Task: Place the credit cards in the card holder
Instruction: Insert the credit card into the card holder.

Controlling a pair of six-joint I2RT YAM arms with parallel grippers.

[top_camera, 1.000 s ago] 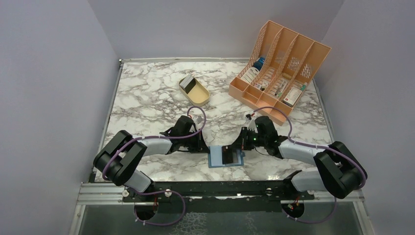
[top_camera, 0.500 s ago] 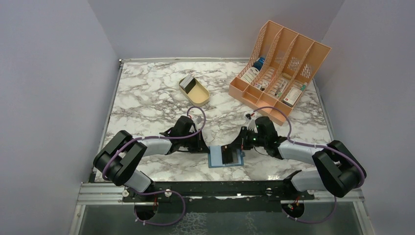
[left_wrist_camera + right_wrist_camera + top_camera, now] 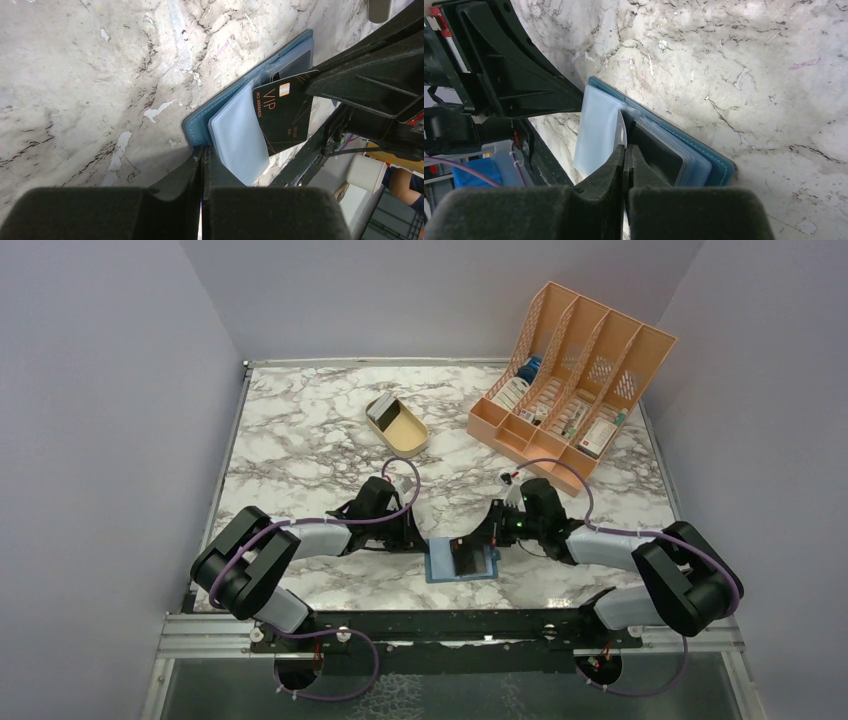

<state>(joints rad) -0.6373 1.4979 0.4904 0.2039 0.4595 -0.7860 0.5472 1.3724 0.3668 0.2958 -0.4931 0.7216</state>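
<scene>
Just ahead of the arms' bases, the pale blue card holder (image 3: 437, 566) lies open on the marble table (image 3: 300, 430), directly between both grippers. The left gripper (image 3: 415, 540) is pinched tight on the holder's left edge. The right gripper (image 3: 488, 538) is clamped on a black credit card (image 3: 282, 117), held over the open holder. Farther beyond the left gripper sits a tan tray (image 3: 405, 428); beyond the right, an orange rack (image 3: 640, 350).

Lab enclosure: walled marble table (image 3: 300, 440)
</scene>
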